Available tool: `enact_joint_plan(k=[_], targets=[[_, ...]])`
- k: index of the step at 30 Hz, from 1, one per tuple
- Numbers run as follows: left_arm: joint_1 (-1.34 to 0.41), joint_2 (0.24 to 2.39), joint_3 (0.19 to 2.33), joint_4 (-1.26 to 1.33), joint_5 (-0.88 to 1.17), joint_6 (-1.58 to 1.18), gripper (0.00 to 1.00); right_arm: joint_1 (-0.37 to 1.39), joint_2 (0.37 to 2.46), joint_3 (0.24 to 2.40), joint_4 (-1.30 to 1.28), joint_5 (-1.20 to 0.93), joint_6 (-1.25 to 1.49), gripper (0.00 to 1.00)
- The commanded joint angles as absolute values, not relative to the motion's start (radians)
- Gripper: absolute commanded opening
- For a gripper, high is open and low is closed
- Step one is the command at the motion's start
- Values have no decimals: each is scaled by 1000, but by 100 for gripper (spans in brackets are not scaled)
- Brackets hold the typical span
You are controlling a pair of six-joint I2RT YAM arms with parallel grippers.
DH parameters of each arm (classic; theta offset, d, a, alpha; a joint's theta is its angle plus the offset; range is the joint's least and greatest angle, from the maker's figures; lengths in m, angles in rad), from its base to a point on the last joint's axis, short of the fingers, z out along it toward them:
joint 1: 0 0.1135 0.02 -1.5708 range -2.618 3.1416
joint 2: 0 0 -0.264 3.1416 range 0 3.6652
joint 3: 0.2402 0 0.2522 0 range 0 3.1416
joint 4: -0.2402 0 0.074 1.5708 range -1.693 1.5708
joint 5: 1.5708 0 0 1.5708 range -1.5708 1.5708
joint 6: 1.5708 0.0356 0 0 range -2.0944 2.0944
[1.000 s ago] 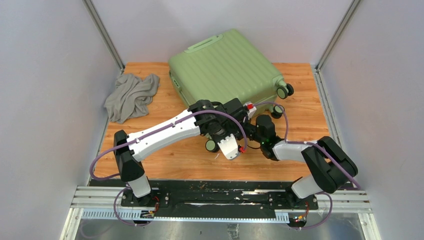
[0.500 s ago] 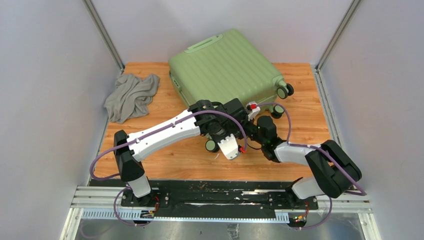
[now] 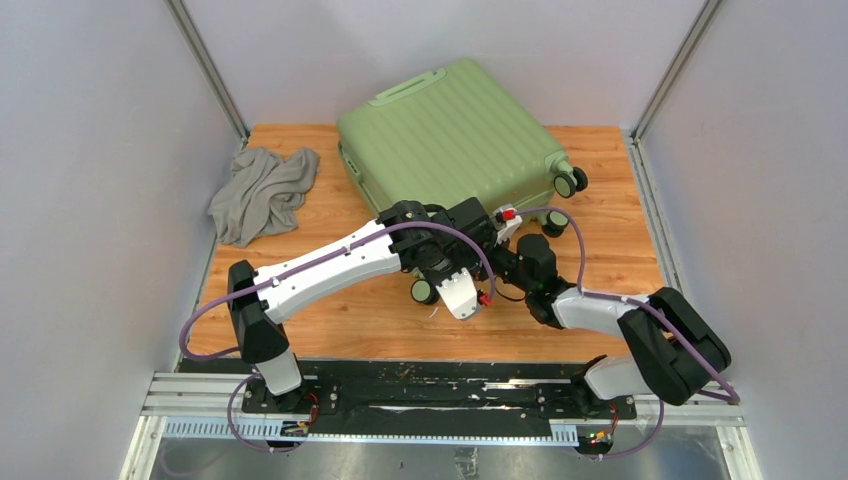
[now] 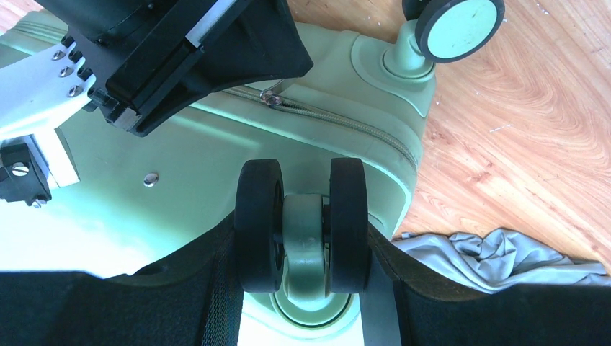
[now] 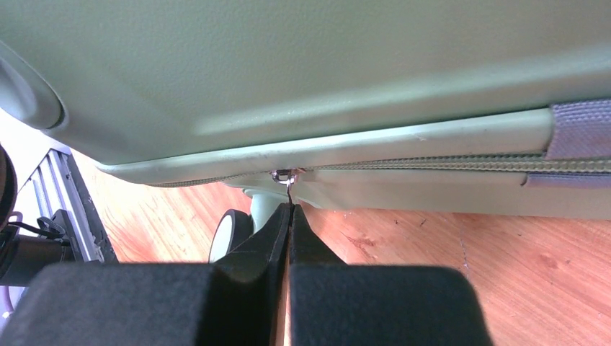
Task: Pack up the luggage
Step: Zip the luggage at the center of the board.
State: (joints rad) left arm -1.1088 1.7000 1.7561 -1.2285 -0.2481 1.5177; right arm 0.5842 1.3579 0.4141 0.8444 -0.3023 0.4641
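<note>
Since 1 s ago, my R arm's elbow has swung out toward the lower right of the top view. L arm and the luggage (image 3: 450, 130) haven't shifted.

Luggage lies closed, ribbed shell up, at upper ctr of the top view on the wood worktop (image 3: 330, 320). Its handle is on the upper-left edge.

My left end effector (image 4: 302, 241) sits at the case's near corner, ctr of the top view. Its fingers (image 4: 216, 288) straddle a black twin wheel (image 4: 302, 216) and press on both sides, so it's pinching that wheel.

My right end effector (image 5: 290, 216) comes in from the right. Its fingertips are pressed together w/ the small metal zipper pull (image 5: 286, 177) nipped btwn them, right at the zip line (image 5: 432, 164) under the shell's edge. Left wrist view agrees: its black tip meets the pull, upper left of frame.

Second wheel (image 4: 461, 18), pale green face, is at top right of that view. Grey strap end (image 5: 580, 119) is at the right edge of the right wrist view. Crumpled grey cloth (image 3: 262, 192) lies left of the case, apart from it, at upper left of the worktop.
</note>
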Motion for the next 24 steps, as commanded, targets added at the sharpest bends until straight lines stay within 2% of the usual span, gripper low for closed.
enact_joint_plan(k=[1,13,24], targets=[[-1144,1644,1861,-1092,-342,1644,0,599,1336,406,880,-287,449,0],[-1151,1670,1910,-1092,-316,1614,0,766,1333,431,927,-280,420,0],[-1151,1696,1976,-1092,-276,1527,0,794,1367,408,1178,-339,595,0]])
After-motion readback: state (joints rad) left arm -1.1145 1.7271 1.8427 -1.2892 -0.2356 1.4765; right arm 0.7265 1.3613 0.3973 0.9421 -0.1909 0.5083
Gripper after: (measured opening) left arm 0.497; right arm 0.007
